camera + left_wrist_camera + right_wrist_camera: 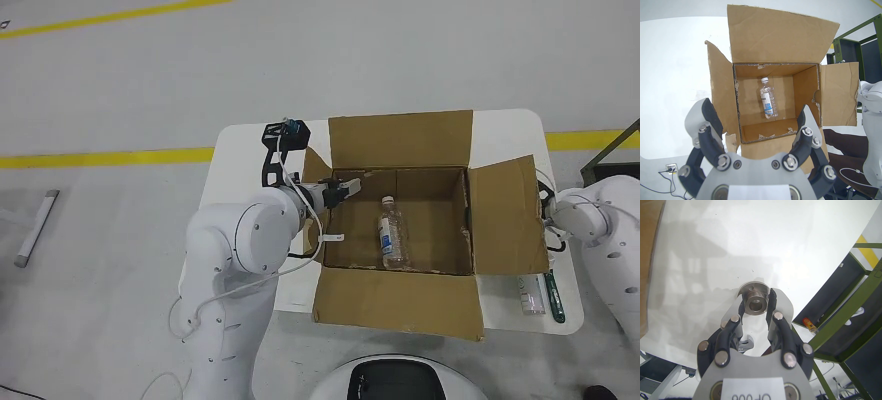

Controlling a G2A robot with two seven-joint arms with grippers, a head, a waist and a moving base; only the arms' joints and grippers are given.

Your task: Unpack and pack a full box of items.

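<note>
An open cardboard box [398,291] stands on the white table [250,150]. A clear water bottle [392,232] with a white cap lies flat on the box floor, also seen as the bottle [767,100] in the left wrist view. My left gripper [343,188] hovers at the box's left wall; in its own view the gripper [755,106] is open and holds nothing. My right arm [580,215] sits beyond the box's right flap. There my right gripper [756,298] is part open around a metal flanged bushing [755,304], just above the tabletop.
On the table to the right of the box lie a small clear bottle [531,293] and a green-handled tool [554,296]. An adjustable wrench [746,344] lies under the right gripper. A green metal rack [848,306] stands off the table's right edge, with a small orange item [810,325] on it.
</note>
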